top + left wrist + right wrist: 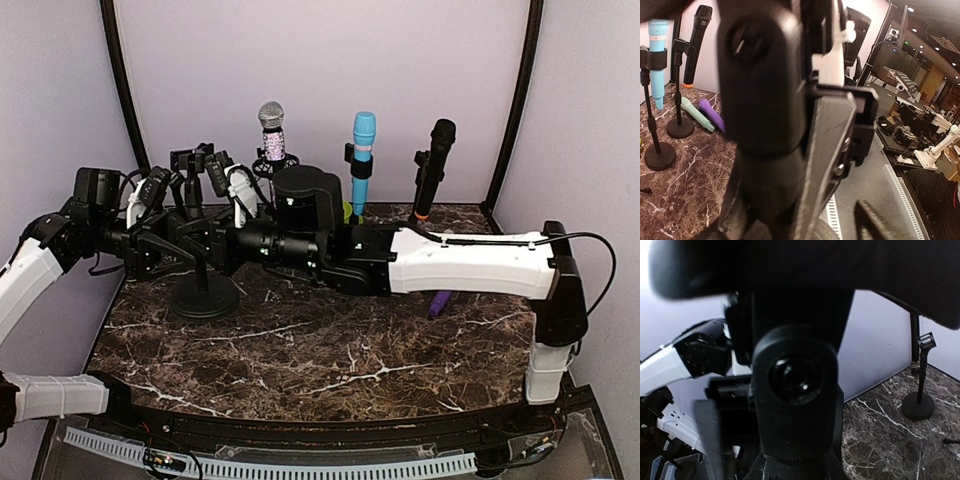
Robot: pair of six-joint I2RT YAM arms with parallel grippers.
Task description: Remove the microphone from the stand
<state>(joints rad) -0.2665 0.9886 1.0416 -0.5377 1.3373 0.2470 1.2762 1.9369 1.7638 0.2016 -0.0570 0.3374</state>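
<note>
The dark marble tabletop [330, 350] spans the enclosure. The right arm [470, 265] reaches across it from its base at the right to the far left side. There it meets the left arm [30, 275], which comes in from the left edge.

The two arms converge over a stand [205, 298], whose round black base sits on the left part of the tabletop and whose post rises into the cluster of black links. The right end effector [207, 247] and the left end effector [160, 250] face each other there, just beside the post.

Both wrist views are filled by a thick black body with a round socket in its end. It appears to be the other arm's wrist camera, squarely in front of each camera, with a blurred finger [825, 165] close alongside it. Whether either end effector is pressing on something or standing apart from it cannot be told.

Along the back wall, three more stands hold a silver-headed microphone [271, 125], a blue microphone [362, 160] and a slim black microphone [433, 165]. A purple microphone [440, 303] lies flat on the tabletop under the right arm, with a green microphone [696, 114] lying beside it.
</note>
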